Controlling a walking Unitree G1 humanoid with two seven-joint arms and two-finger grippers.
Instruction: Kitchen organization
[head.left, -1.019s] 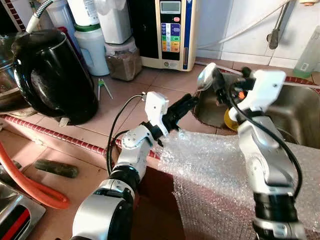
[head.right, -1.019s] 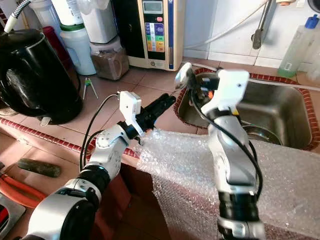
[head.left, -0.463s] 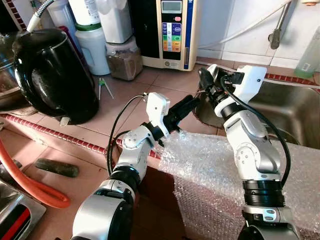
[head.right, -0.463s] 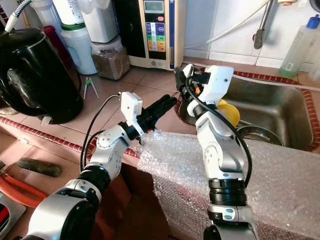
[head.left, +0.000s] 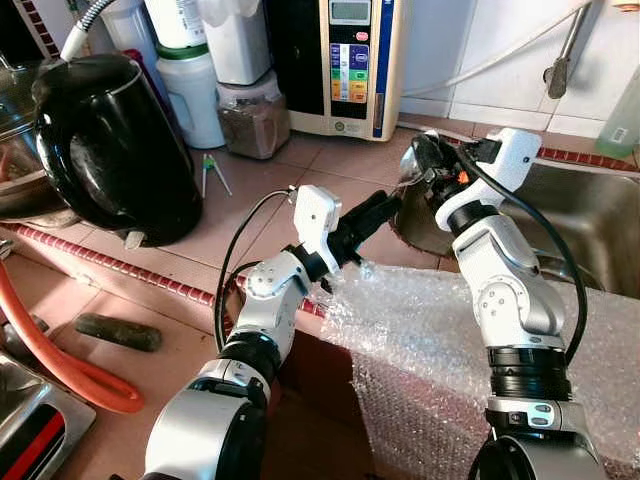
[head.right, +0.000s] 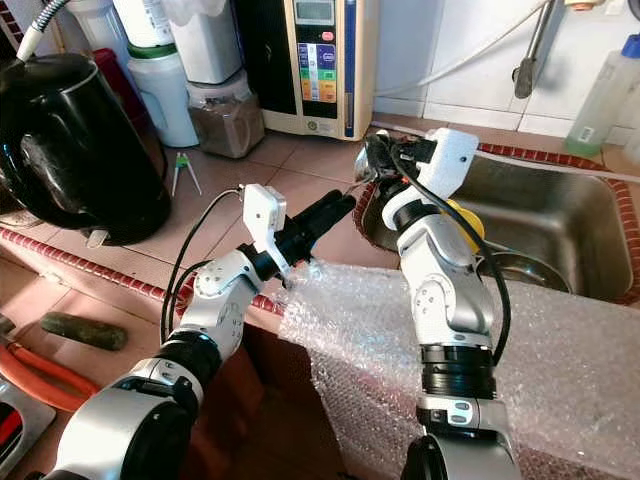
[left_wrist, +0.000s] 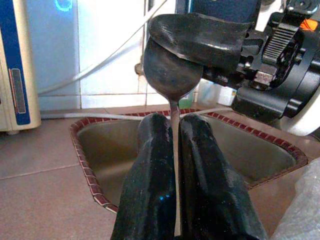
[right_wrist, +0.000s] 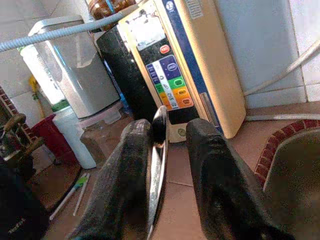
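The left gripper (left_wrist: 172, 165) now pinches the spoon (left_wrist: 172, 75) handle, while the right gripper (right_wrist: 167, 150) is open around its bowl, so the handover is happening.

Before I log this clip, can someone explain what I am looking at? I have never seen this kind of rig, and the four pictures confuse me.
This is a humanoid robot with two silver arms, each ending in a pincer of two black fingers. The two wide pictures come from a stereo camera on its head, looking down at a tiled kitchen counter. The two close pictures come from cameras on its wrists, looking along the fingers.

On the counter stand a black kettle, a water purifier and some jars; a steel sink is to the right. Bubble wrap hangs over the counter's front edge.

The left pincer is shut on the handle of a metal spoon. The right pincer is at the spoon's bowl: the bowl lies against one finger, with a gap to the other. It looks like a handover between pincers.
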